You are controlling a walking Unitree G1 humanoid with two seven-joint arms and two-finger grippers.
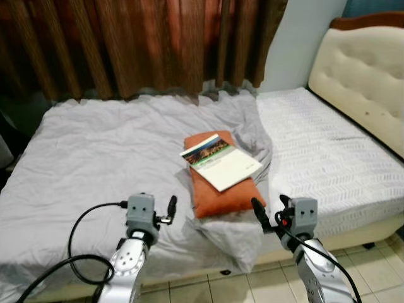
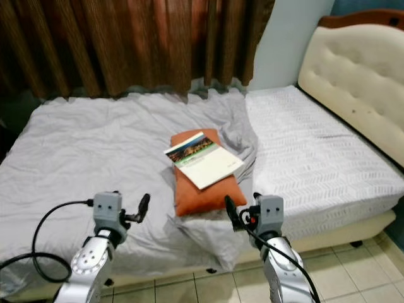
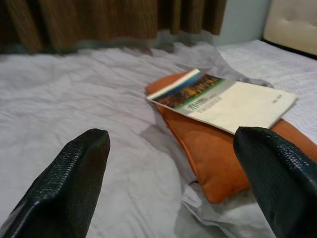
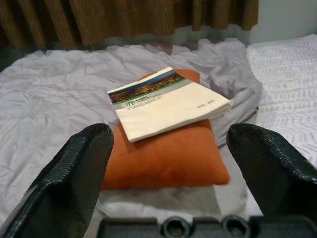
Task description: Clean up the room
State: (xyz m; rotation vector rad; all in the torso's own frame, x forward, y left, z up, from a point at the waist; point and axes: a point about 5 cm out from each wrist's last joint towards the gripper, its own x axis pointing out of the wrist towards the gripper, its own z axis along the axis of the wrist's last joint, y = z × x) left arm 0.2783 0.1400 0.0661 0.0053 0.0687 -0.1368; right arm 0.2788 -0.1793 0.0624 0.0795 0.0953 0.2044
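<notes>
Because the thin white booklet with a green-and-photo cover lies loose atop the flat orange cushion on the rumpled grey bedsheet, lifting the cushion could tip it off. Both the left gripper and right gripper hover at the bed's near edge, spread wide and empty, just short of the cushion.

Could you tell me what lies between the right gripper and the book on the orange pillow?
Between the right gripper and the book lie the orange pillow and rumpled grey blanket, seen in the left eye view.

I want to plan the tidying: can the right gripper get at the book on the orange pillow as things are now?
Probably yes. The right gripper is open and points at the book, which lies flat on the orange pillow with nothing between them.
</notes>
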